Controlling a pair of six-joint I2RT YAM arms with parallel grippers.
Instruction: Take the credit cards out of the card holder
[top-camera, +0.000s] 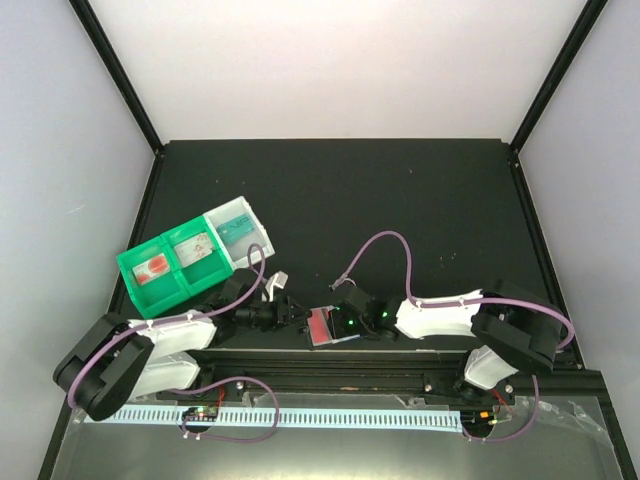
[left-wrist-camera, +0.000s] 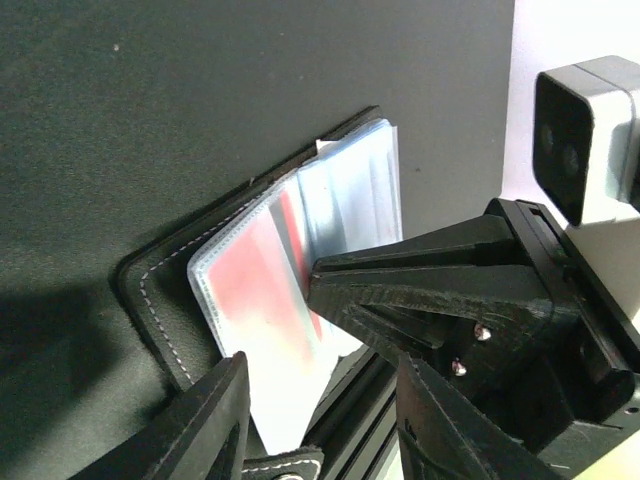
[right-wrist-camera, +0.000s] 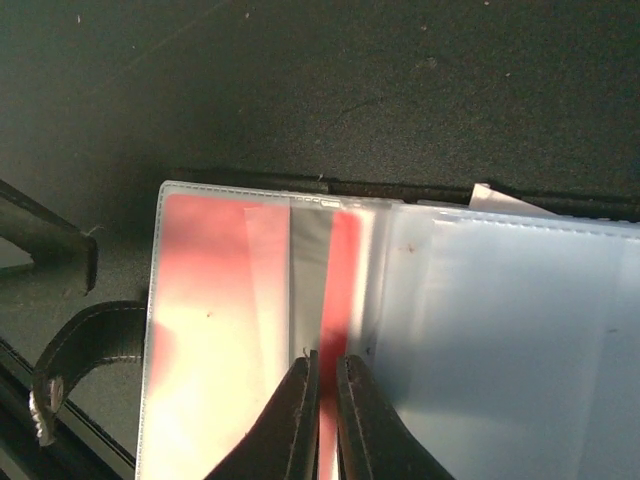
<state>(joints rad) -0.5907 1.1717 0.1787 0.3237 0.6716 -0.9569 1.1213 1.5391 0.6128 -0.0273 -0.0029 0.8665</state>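
While card holder (top-camera: 322, 327) lies open on tabletop (top-camera: 400, 200), right claw (right-wrist-camera: 325, 360) pinched on red card (right-wrist-camera: 210, 300) edge; left claw (left-wrist-camera: 320, 400) open at holder's left.

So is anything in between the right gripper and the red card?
Yes, a clear sleeve of the card holder covers the red card. The right gripper, nearly closed, sits right at the sleeve, with nothing else between them. Whether it has pinched the card itself I cannot tell.
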